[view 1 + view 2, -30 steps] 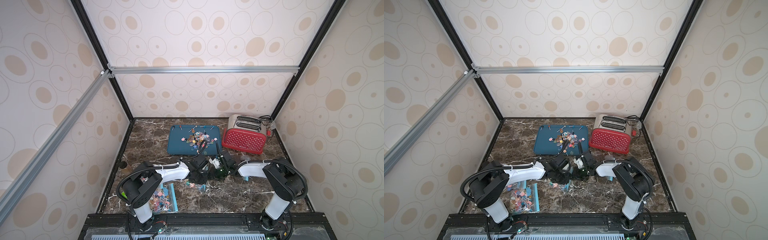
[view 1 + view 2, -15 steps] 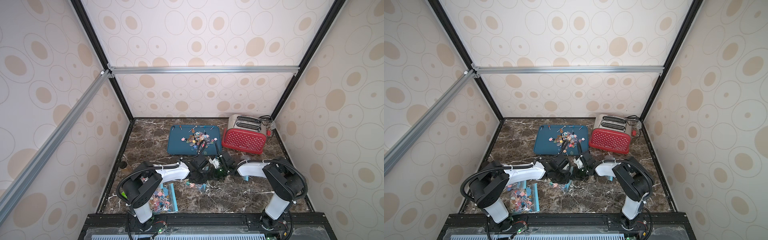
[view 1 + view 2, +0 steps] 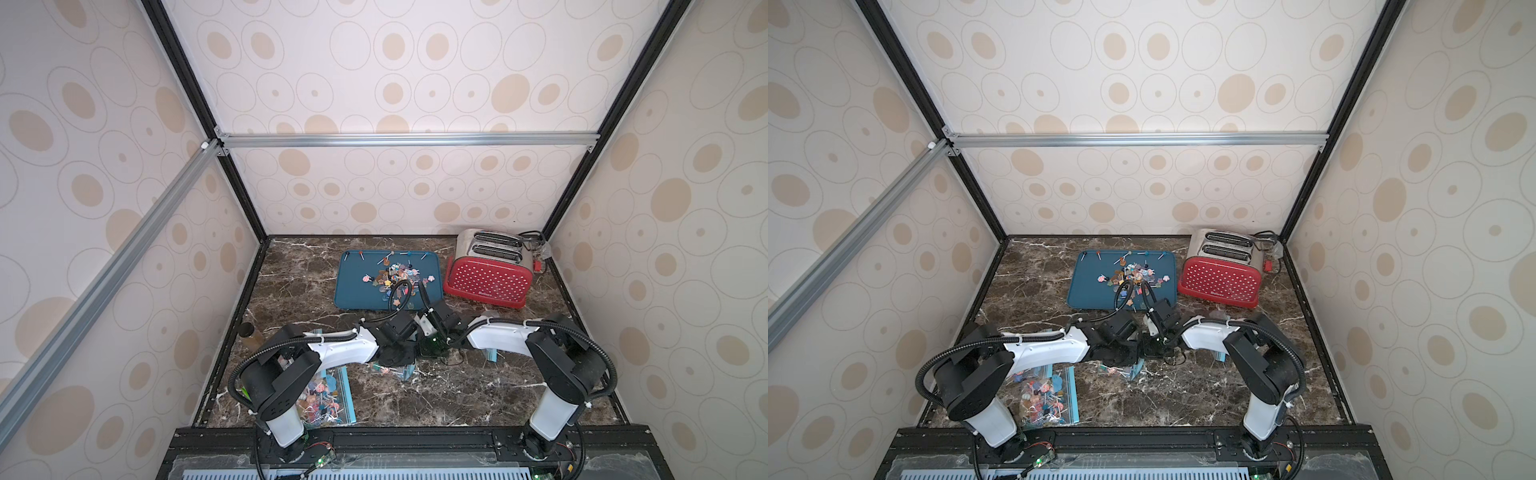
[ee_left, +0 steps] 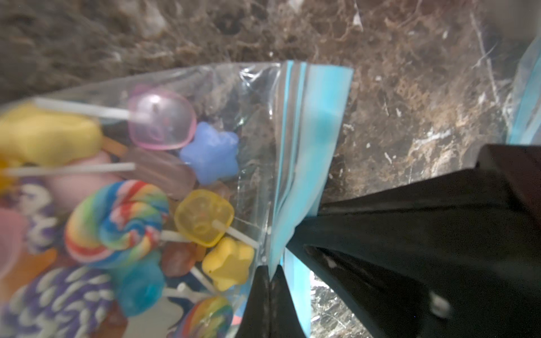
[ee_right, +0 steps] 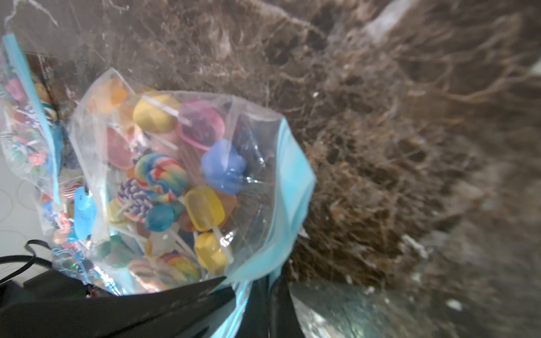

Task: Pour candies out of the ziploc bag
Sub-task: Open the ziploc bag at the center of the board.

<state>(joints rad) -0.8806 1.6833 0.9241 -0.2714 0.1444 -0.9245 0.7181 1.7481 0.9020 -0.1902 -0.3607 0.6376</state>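
A ziploc bag (image 4: 257, 123) of candies (image 4: 117, 216) is held near the middle of the dark marbled surface (image 3: 457, 399). Its blue zip strip (image 4: 316, 123) is pinched by the left gripper (image 4: 270, 281) and the right gripper (image 5: 263, 292), each pressed together on it. More candies are strewn on a teal tray (image 3: 353, 286) beside a red toaster (image 3: 486, 282) at the back. A second filled bag (image 3: 328, 395) lies by the left arm's base. The booth is walled with oval-patterned panels (image 3: 395, 75).

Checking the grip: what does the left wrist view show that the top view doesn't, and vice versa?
Only left wrist: the left gripper shut on the blue zip strip of the ziploc bag, candies inside. Only a top view: the teal tray holding poured candies, the red toaster, a second bag by the left arm's base. Both: the ziploc bag, the marble table.
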